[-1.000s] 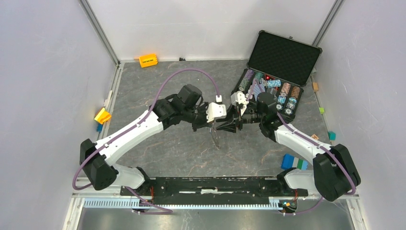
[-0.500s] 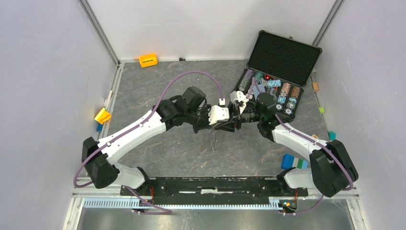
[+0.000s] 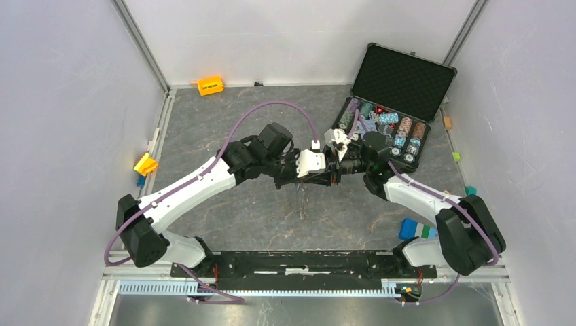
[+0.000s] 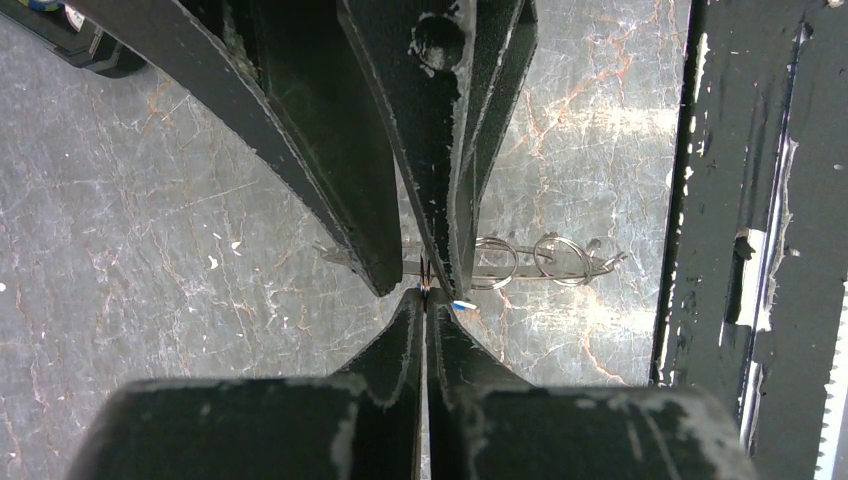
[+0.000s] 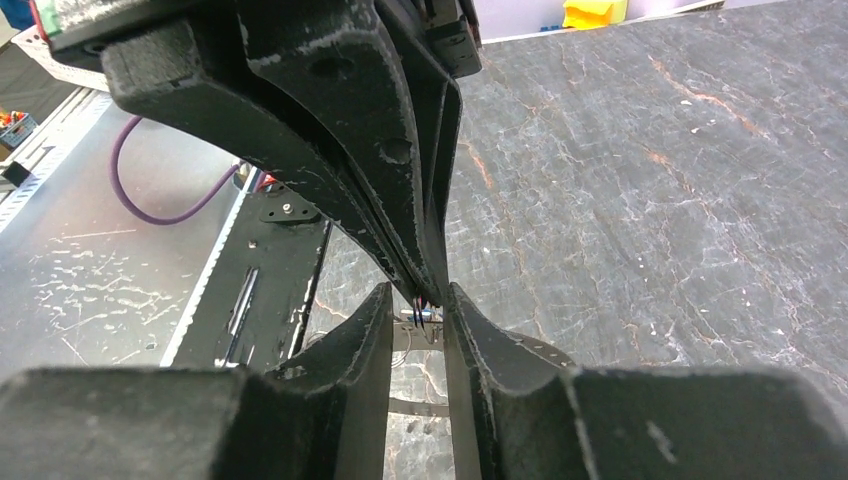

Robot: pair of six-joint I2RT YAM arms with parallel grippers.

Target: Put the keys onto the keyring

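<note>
- Left pincer (image 4: pixel 425 300): the black fingers are pressed fully together on the top of the keyring (image 4: pixel 520 262). This is a short string of thin silvery wire loops, trailing from the pinch toward the near edge of the grey marbled table (image 3: pixel 224 136) and held above its middle.
- Right pincer (image 5: pixel 415 330): the black fingers stand narrow, with a slim slot between them. The left fingertips and a small silvery piece sit in that slot. Whether the pads touch the piece cannot be told.
- Key (image 4: pixel 462 303): a tiny blue fleck just beside the pinch point, too small to make out in full. It is judged to be the head of the key being offered to the ring.
- Change: over the last second the two arms have stayed nearly tip to tip. The right pincer has narrowed from a wider gape, and the hanging loops have shifted slightly toward the left edge.
- Meaning: threading appears to be in hand, and no key is yet visibly on the ring.
- Writing: none is legible. The open black hard case (image 3: pixel 401 81) at the far right corner holds rows of chips, whose markings are too small to read.
</note>
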